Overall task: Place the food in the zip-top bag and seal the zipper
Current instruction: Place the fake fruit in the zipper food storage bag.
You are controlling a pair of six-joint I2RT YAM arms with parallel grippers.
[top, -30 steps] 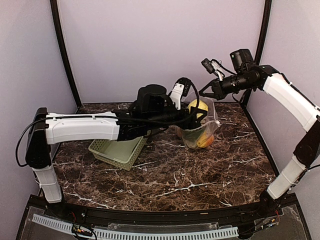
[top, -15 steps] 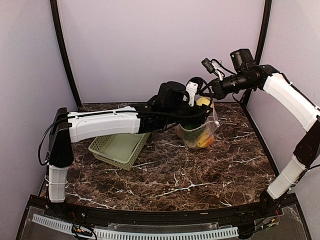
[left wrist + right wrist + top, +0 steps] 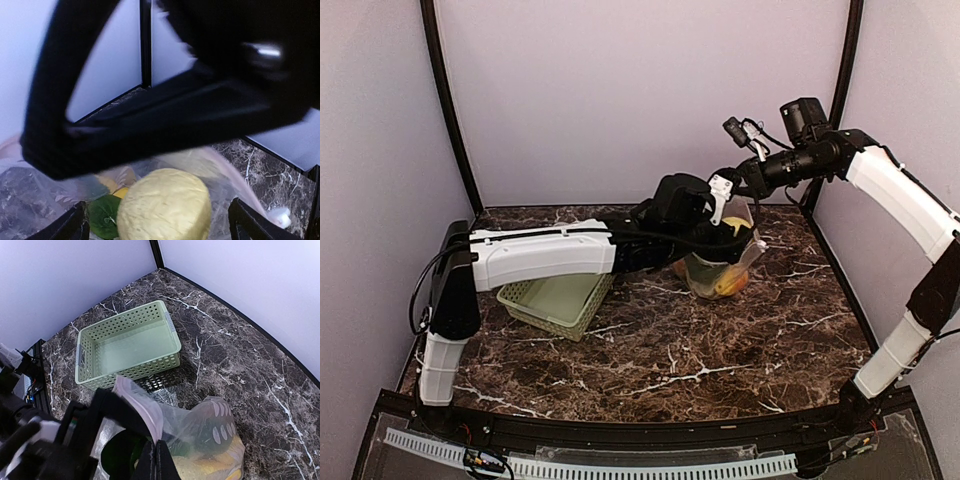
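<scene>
Left gripper: springs wide apart over the mouth of the zip-top bag, having reached in from beside it, and lets go of the yellow piece, now loose on the food inside. Right gripper: clamped on the rim by the zipper, holds the mouth up. Looks like this piece is delivered; sealing not yet begun.

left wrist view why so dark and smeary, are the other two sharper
Left wrist view: a black shape near the lens is smeared and out of focus, darkening the top half; the yellow food piece in the bag below is crisp. Right wrist view: the basket is sharp, the dark parts at bottom left soft. Top external view: evenly lit and sharp.
</scene>
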